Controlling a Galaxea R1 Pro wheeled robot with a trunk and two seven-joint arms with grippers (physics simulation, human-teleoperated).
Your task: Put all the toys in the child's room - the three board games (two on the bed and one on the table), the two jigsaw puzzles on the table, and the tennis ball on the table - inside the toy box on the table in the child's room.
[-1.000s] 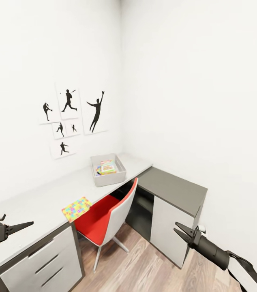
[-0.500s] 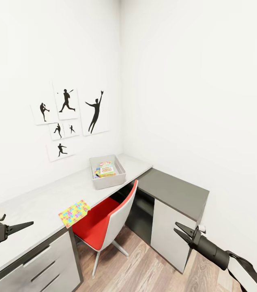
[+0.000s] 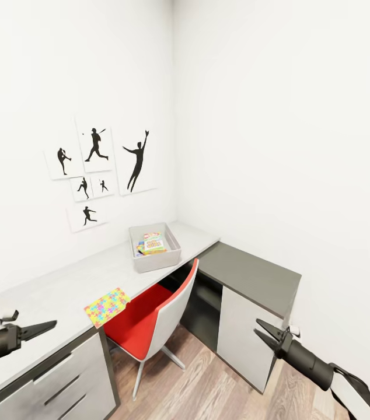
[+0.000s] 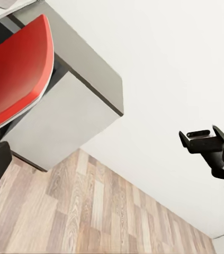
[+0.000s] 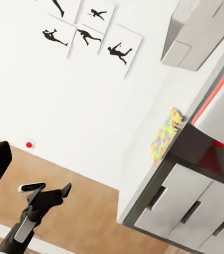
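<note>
bright even light | soft faint shadows | sharp | wide-angle edge stretch

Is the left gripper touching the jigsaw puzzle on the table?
Apart. In the head view the left gripper hangs nearer the camera, with bare table between its tips and the jigsaw puzzle.

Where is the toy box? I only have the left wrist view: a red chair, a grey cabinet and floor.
Observer: On the head view, the toy box sits on the table near the room corner, with colourful flat toys inside.
Operator: Anything lying out on the table?
Observer: One jigsaw puzzle lies at the front edge, above the drawers.
Operator: Is my left tool carrying anything?
Observer: No, the left tool looks shut and empty.
</note>
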